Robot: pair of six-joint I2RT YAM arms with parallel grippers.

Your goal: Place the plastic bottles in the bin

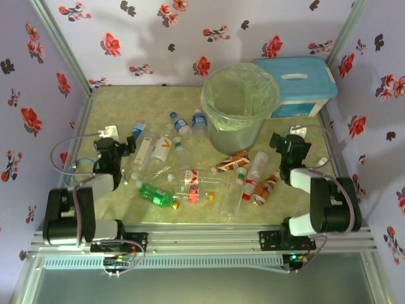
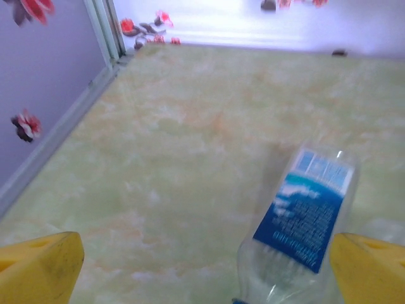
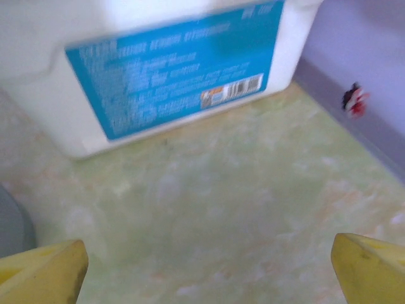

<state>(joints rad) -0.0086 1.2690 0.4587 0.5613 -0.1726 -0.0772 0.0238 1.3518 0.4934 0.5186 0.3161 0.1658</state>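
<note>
by the far edge, bin (image 1: 235, 134); bottles (image 1: 193, 180) mid-table.

**Table layout**

The bin (image 1: 239, 107) stands at the far middle of the table (image 1: 114, 107). A box (image 1: 297, 87) sits just right of it, slightly behind. The bottles (image 1: 193, 179) lie scattered before and left of the bin.

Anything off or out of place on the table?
Only the expected clutter: the plastic bottles lie scattered on their sides across the table, in front of the bin, which stands upright. No spill or damage that I can make out.
</note>
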